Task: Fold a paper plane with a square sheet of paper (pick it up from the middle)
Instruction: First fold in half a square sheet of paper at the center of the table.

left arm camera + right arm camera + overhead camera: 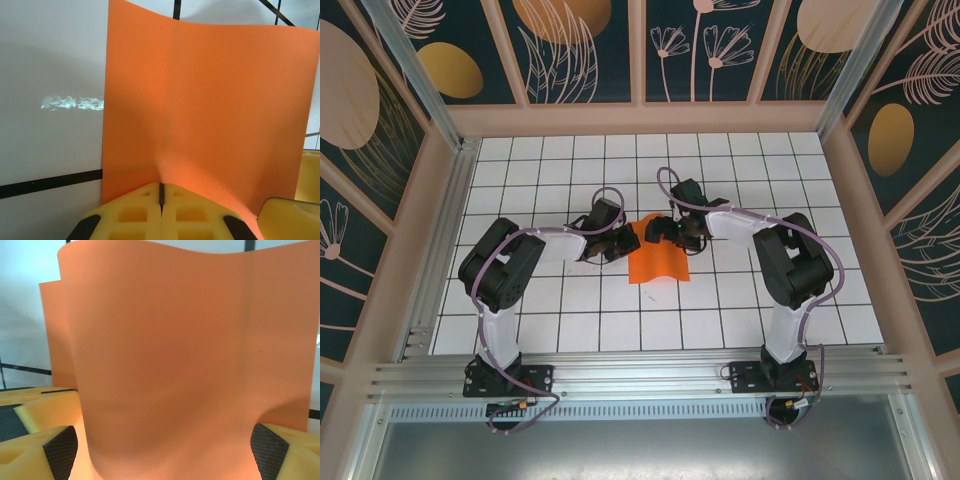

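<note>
The square sheet of paper [658, 262] is bright orange and lies arched on the white grid table, its far edge lifted between the two grippers. My left gripper [625, 243] is at its left edge. In the left wrist view the yellow fingers [135, 215] of the left gripper [161, 192] are shut on the sheet [210, 100], which puckers where they meet. My right gripper [658, 232] reaches in from the right. Its jaws [165, 460] stand open, and the sheet [170, 340] bulges up between the black pads [270, 447]. No paper plane is in view.
The table [570, 320] is a white tiled grid boxed in by patterned walls [390, 200] on three sides. An aluminium rail [640, 375] with both arm bases runs along the near edge. A yellow finger of the right gripper [290, 215] is close beside the left one.
</note>
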`<action>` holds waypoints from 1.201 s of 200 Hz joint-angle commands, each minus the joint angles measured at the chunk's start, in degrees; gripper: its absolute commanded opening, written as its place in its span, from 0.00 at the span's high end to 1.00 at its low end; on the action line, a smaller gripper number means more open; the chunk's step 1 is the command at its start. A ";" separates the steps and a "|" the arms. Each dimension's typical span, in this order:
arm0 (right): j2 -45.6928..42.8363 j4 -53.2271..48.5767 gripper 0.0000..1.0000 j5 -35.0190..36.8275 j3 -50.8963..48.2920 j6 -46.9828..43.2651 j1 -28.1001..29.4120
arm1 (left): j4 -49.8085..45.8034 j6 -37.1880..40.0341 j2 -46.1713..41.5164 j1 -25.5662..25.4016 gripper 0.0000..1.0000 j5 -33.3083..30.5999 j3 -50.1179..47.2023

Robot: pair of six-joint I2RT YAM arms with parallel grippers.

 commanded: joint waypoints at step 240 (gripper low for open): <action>-4.31 42.11 0.70 -35.18 -14.01 17.35 -4.12 | 22.87 -4.66 -17.91 10.93 0.47 14.79 -18.85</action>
